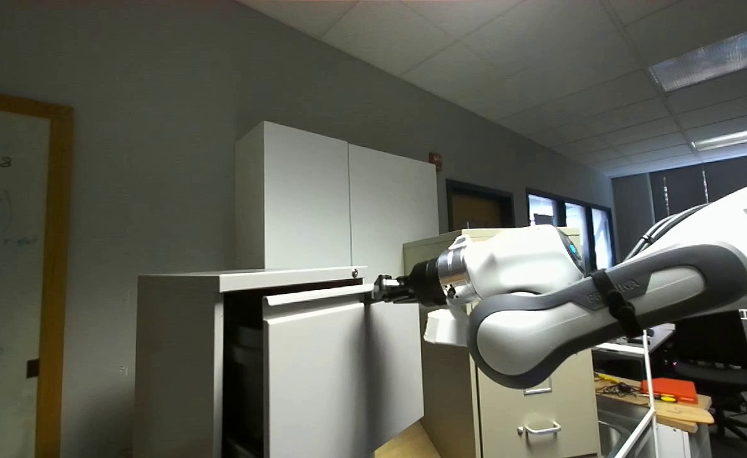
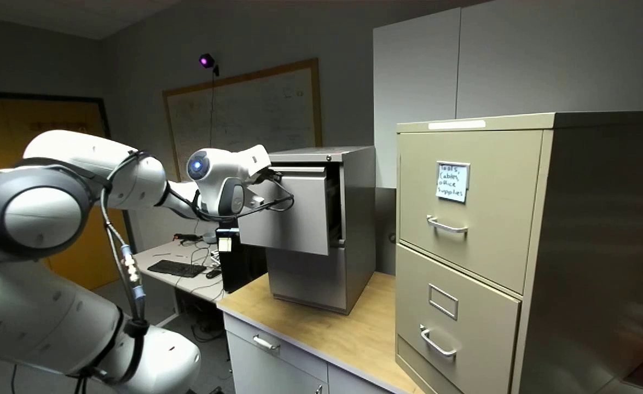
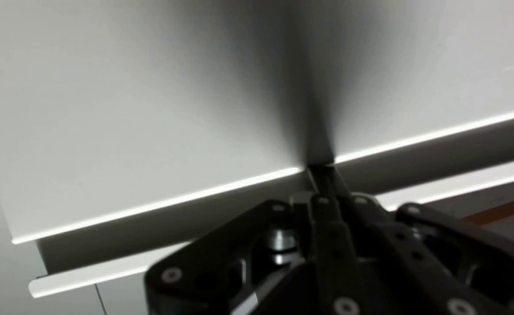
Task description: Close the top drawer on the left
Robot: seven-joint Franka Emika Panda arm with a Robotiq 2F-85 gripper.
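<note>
1 gripper [image 3: 321,169], jaws tog., touching top drwr [image 1: 332,372]

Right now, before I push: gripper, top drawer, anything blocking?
Gripper shut, at upper edge of top drawer front. Drawer partly out of its cabinet. Nothing seen blocking; too dark inside to be sure.

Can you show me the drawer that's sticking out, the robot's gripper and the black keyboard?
Top drawer [image 1: 332,375]: in an exterior view, on the middle of its front.
Gripper [image 3: 321,169]: in the wrist view, midway between its fingertips.
Keyboard [image 2: 177,268]: in an exterior view, on its top.
</note>
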